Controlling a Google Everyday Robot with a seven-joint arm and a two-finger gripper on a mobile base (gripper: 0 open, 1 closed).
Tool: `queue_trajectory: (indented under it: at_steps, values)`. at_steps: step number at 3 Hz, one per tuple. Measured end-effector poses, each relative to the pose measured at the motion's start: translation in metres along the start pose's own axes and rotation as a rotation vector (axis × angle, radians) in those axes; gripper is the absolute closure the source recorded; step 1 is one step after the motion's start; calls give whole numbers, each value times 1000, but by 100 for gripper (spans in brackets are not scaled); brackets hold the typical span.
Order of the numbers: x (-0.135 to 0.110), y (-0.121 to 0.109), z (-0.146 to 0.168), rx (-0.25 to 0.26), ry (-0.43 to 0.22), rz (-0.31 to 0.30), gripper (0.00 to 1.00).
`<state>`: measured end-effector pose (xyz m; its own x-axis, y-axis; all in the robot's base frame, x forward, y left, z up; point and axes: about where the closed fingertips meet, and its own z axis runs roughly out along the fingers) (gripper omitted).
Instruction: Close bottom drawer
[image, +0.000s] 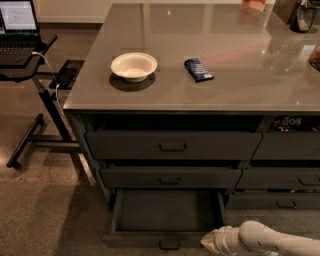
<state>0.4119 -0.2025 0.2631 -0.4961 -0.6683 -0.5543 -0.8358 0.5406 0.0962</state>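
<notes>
Bottom drawer (167, 210) stands pulled well out from the foot of the left three-drawer stack, its shallow dark-grey tray bare and its small bar handle (169, 245) at the lower edge of view. Above everything spreads the grey countertop (240, 50). Under it the top drawer (172, 145) and middle drawer (170, 177) sit shut (a dark gap shows over each). To the left a black laptop stand (44, 105) carries an open laptop (17, 25). The robot's pale arm (272, 241) enters from the lower right. On the counter rest a white bowl (133, 66) and, near it, a blue packet (198, 69). The gripper (210, 241) sits just beside the bottom drawer's front right corner; it is shut.
</notes>
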Motion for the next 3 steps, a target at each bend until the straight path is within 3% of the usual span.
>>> queue_trajectory:
  at_steps: [2, 3]
  values:
    - [59, 14, 56, -111, -13, -65, 100]
    - [65, 16, 63, -128, -14, -76, 89]
